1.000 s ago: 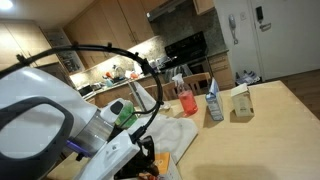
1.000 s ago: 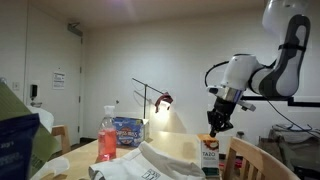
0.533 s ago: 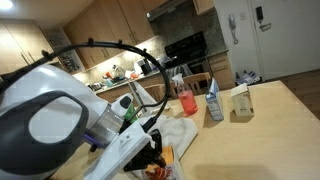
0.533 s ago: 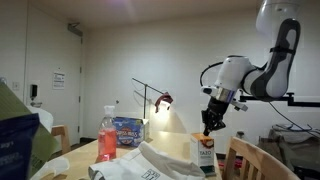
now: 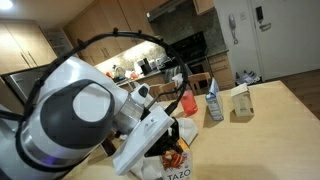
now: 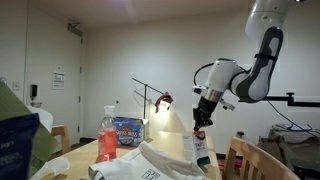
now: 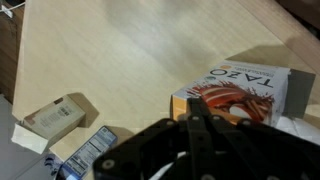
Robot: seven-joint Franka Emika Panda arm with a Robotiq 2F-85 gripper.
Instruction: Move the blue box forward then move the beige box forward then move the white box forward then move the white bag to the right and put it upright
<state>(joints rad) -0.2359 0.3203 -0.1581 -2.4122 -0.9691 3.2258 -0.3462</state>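
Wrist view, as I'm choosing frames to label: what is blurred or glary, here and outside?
Wrist view: the dark hand is out of focus, the orange-faced white box soft but readable, glare on the wooden table. In an exterior view the near white arm looms blurred.

The table [image 7: 150,40] is smooth wood; the white box [image 7: 245,92] glossy cardboard.

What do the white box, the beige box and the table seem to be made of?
The white box: thin printed cardboard, likely, slightly glossy; crisp folded edges and an orange printed face. The beige box: cardboard too, matte cream with a tan label panel. The table: pale wood or wood-look laminate, smooth, with faint grain; I cannot tell which.
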